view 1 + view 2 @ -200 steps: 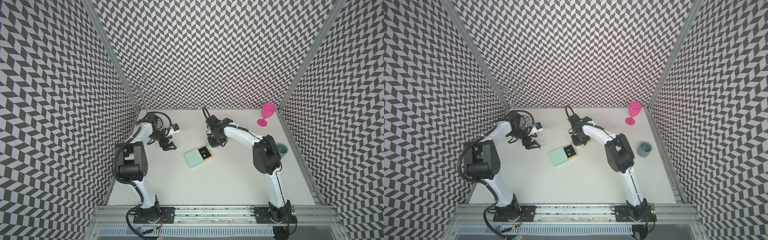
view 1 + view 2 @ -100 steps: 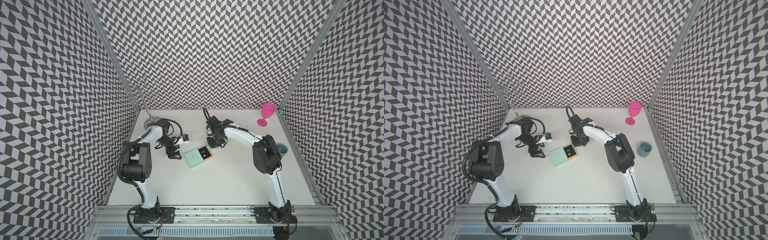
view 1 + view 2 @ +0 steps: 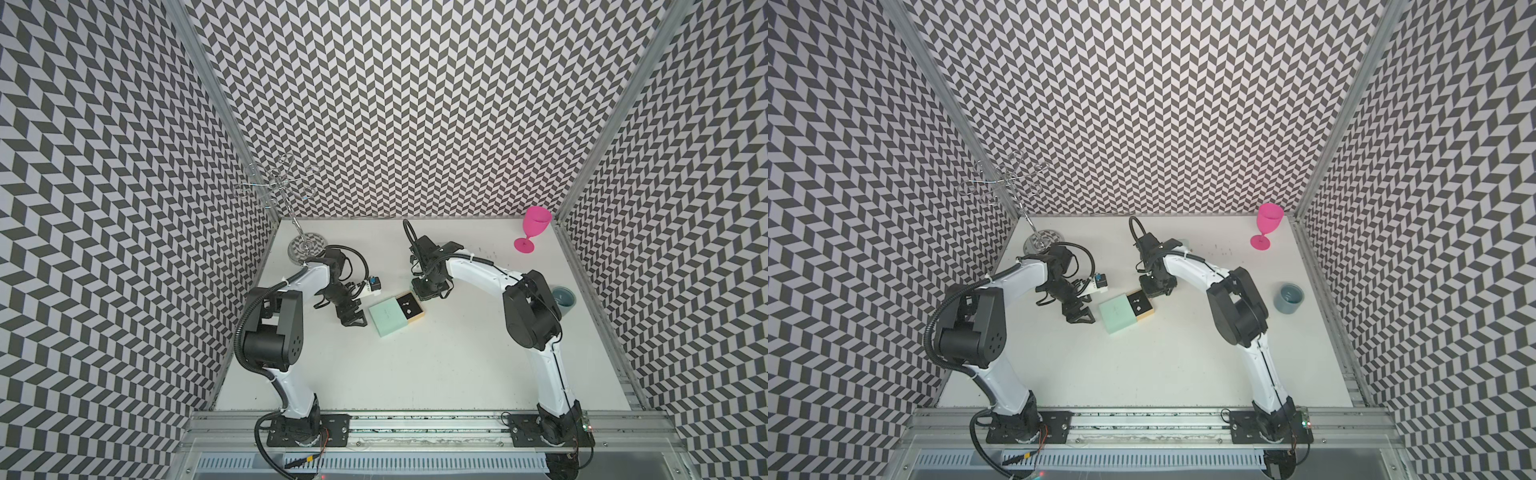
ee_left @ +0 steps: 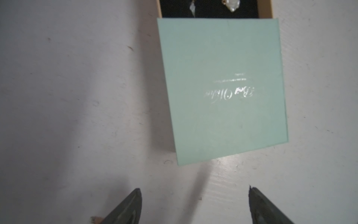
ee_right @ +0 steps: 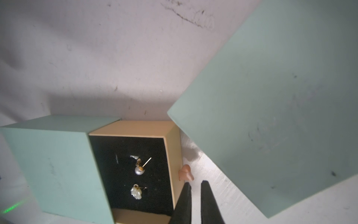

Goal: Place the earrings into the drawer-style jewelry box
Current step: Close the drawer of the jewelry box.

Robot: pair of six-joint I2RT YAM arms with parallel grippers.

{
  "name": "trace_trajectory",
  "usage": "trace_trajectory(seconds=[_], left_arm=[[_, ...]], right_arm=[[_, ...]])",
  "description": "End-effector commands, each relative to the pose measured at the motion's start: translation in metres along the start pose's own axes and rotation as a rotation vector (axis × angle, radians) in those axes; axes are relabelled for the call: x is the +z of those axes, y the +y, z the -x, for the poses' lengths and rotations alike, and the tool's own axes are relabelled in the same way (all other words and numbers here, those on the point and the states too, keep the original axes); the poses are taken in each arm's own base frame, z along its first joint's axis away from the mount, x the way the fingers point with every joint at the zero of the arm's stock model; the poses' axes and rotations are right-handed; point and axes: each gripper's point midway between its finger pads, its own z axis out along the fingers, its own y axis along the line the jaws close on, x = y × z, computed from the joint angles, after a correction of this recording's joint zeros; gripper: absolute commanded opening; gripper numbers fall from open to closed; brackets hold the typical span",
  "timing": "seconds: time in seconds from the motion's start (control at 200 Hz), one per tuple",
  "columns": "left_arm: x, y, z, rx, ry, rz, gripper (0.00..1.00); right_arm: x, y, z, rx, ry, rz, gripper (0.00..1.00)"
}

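Both top views: left gripper [image 3: 354,322], fingers apart, sits just beside the mint-green cardboard jewelry box [image 3: 387,319]; right gripper [image 3: 424,294] is at its open tan drawer [image 3: 415,318].

Left wrist: box lies ahead of the fingertips [image 4: 133,203], nothing between them.

Right wrist: fingers [image 5: 186,197] together, empty. Two tiny pearl earrings [image 5: 139,170] lie in the drawer beside them. Probably light, slippery, with thin posts; pinch the pearl. A pink pull tab [image 5: 186,173] and a second mint-green box [image 5: 271,116] crowd the approach.

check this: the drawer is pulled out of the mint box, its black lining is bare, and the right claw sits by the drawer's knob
The lining is not bare: the right wrist view shows two earrings lying on it. The rest holds: the drawer is pulled out of the mint box and the right claw sits by its knob.
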Motion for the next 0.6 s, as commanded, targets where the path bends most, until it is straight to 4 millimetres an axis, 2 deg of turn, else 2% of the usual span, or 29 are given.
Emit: trace_trajectory(seconds=[0.0, 0.285, 0.596], left_arm=[[0.002, 0.011, 0.012, 0.01, -0.03, 0.069, 0.85], [0.013, 0.017, 0.008, 0.007, -0.012, 0.111, 0.78], [0.026, 0.019, 0.01, -0.023, -0.008, 0.114, 0.78]], right_arm=[[0.003, 0.006, 0.006, -0.016, -0.019, 0.011, 0.13], [0.009, 0.012, 0.002, -0.024, -0.003, 0.02, 0.13], [0.015, 0.022, -0.012, -0.039, 0.026, 0.034, 0.13]])
